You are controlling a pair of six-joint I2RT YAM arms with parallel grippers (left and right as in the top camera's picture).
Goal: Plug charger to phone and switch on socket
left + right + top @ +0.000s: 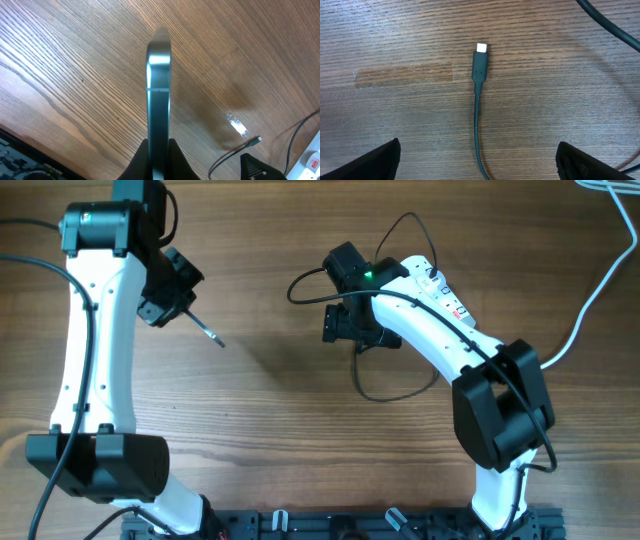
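My left gripper [178, 302] is shut on the phone [207, 331], held on edge above the table at the left. The left wrist view shows the phone's thin teal edge [159, 90] between my fingers [159, 155]. The charger's black connector tip [480, 64] lies flat on the wood, with its thin cable [385, 394] looping back under the right arm. My right gripper [479, 146] is open and hovers over the cable, a finger on each side, not touching it. The tip also shows in the left wrist view [255, 141]. The socket [447, 290] is mostly hidden under the right arm.
A thick white cord [600, 275] runs to the top right corner. The socket's end with a red switch mark [313, 161] shows at the left wrist view's lower right. A black rail [330, 525] lines the table's front edge.
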